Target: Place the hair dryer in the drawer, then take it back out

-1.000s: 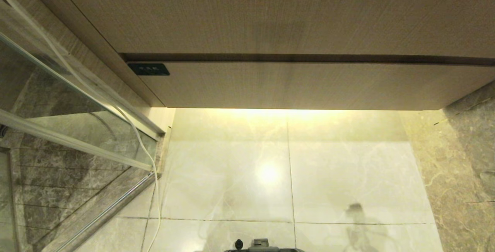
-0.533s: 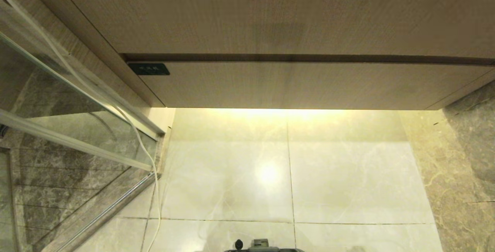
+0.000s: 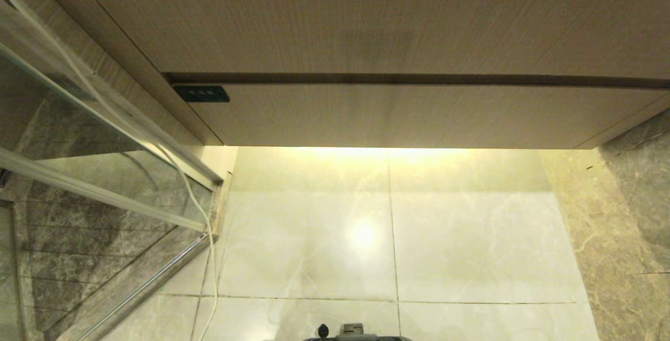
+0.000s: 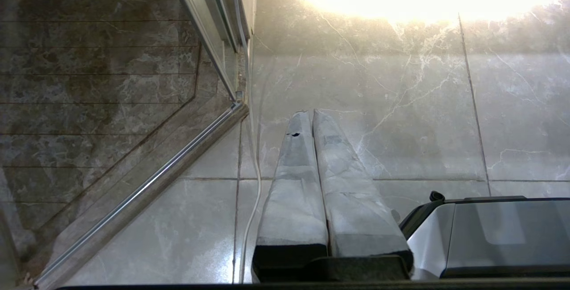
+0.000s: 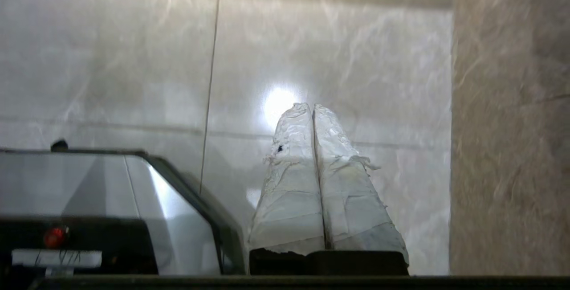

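Right wrist view: the right claw [image 5: 313, 108] is clenched, its two taped fingers [image 5: 294, 178] pressed flat together with nothing between them. It hangs above the pale marble floor [image 5: 133, 58], with a bright lamp glare on the tile just at its tip. At its nine o'clock sits the robot's silver-grey base [image 5: 111, 183], a small red light [image 5: 54, 237] on its dark edge. At three o'clock a darker brown marble strip [image 5: 507, 125] runs along the floor.

In the left wrist view the left claw [image 4: 310, 112] is clenched too, fingers [image 4: 343, 183] side by side and empty, over the same floor. The base [image 4: 490, 232] shows at its four o'clock. At nine o'clock a thin white cord [image 4: 254, 192] trails down the tile, and beyond it a metal rail [image 4: 147, 192] and a glass pane [image 4: 209, 36] edge a patch of dark brown marble [image 4: 89, 80].

In the head view neither claw shows. The drawer [image 3: 398, 116] is at twelve o'clock, shut flush, a small dark label [image 3: 201, 94] on its left end. Above it is a taller plain wood panel [image 3: 366, 16], a dark gap between the two. A warm light glows on the floor right under the drawer's lower edge. The glass pane [image 3: 78, 136] leans off at nine o'clock with the cord [image 3: 207, 236] hanging down its edge. The top of the base [image 3: 353, 331] peeks in at six o'clock.

The hair dryer is in none of the views; I cannot tell where it lies.
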{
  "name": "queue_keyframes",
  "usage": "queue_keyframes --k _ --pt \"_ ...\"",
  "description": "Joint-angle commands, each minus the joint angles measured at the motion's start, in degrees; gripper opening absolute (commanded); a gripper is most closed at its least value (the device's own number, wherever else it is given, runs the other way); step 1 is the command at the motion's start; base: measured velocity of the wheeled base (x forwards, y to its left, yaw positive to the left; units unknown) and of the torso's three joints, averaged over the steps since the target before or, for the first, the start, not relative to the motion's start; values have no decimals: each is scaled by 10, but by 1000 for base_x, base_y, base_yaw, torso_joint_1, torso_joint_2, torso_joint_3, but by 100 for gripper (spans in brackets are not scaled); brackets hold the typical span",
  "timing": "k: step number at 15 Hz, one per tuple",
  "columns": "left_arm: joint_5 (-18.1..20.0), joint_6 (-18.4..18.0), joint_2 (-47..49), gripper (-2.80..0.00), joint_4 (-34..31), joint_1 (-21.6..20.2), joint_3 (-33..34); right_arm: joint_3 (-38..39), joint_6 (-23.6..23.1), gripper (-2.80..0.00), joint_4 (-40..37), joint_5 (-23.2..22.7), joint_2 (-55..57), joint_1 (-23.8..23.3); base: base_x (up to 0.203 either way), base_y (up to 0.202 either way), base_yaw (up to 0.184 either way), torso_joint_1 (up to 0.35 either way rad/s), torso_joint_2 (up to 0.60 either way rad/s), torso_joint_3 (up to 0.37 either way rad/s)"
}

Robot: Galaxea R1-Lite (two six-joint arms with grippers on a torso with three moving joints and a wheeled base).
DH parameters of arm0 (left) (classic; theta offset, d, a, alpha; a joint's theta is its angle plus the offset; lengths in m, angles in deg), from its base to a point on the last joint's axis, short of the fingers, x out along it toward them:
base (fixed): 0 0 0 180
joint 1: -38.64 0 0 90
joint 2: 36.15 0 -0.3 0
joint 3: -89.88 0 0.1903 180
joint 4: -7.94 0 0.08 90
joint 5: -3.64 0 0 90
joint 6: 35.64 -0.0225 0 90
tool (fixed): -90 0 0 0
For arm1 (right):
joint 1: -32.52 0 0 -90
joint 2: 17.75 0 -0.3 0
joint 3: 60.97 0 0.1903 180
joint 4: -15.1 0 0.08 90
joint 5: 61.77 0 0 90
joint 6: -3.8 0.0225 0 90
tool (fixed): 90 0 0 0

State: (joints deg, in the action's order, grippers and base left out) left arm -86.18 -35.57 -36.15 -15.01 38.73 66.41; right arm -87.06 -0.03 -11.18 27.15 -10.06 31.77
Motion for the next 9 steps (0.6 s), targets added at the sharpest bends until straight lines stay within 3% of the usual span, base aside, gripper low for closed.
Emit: queue_keyframes --k 1,9 --pt "0 0 1 -280 0 0 0 8 10 -280 11 3 -78 6 0 0 0 0 0 0" --pt "0 0 1 -280 0 0 0 27 33 -280 31 7 -76 6 0 0 0 0 0 0"
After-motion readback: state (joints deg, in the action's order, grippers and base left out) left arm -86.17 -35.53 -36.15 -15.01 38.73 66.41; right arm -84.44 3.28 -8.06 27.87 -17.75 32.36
